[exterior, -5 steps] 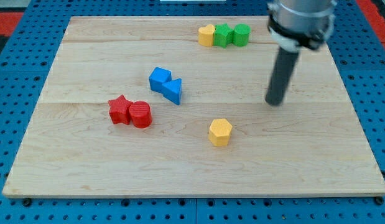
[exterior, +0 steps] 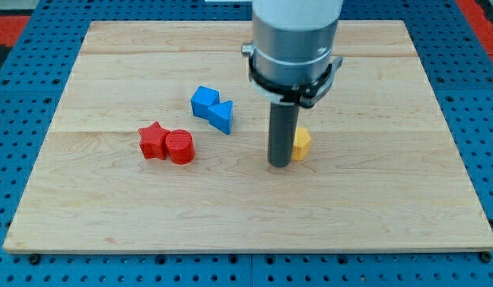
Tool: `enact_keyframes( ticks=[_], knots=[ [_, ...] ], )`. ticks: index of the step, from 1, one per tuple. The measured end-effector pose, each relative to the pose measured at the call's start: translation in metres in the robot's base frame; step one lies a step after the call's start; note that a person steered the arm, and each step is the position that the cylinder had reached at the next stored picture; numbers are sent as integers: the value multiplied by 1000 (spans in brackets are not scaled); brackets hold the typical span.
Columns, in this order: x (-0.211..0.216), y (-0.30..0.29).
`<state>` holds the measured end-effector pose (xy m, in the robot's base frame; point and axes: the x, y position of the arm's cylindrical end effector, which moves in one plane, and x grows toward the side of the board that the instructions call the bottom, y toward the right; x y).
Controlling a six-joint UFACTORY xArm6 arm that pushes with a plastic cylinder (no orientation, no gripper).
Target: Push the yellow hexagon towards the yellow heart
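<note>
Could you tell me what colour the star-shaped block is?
Red; the star shows plainly in the camera view.

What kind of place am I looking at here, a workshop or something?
Probably a robotics test bench: a wooden board on a blue perforated base, small coloured blocks like the red star, and my tip pushing them.

The wooden board (exterior: 246, 215) lies flat on a blue pegboard surface (exterior: 23, 48) that shows around its edges. My tip (exterior: 279, 164) rests on the board near its middle, with the yellow hexagon (exterior: 301, 143) touching it or just beside it on the view's right, partly hidden behind my rod. Toward the view's left sit a red star (exterior: 153, 140) and a red cylinder (exterior: 181, 147), touching. Above them, two blue blocks (exterior: 204, 102) (exterior: 223, 116) sit pressed together, their shapes unclear.
</note>
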<state>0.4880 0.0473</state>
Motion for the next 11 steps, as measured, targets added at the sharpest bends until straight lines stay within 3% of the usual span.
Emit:
enact_keyframes(
  ticks=[2, 4, 6, 7, 9, 10, 11],
  knots=[
    [7, 71],
    [-50, 26],
    [-135, -15],
    [-152, -31],
    [-145, -66],
    [-166, -70],
    [-157, -70]
  ],
)
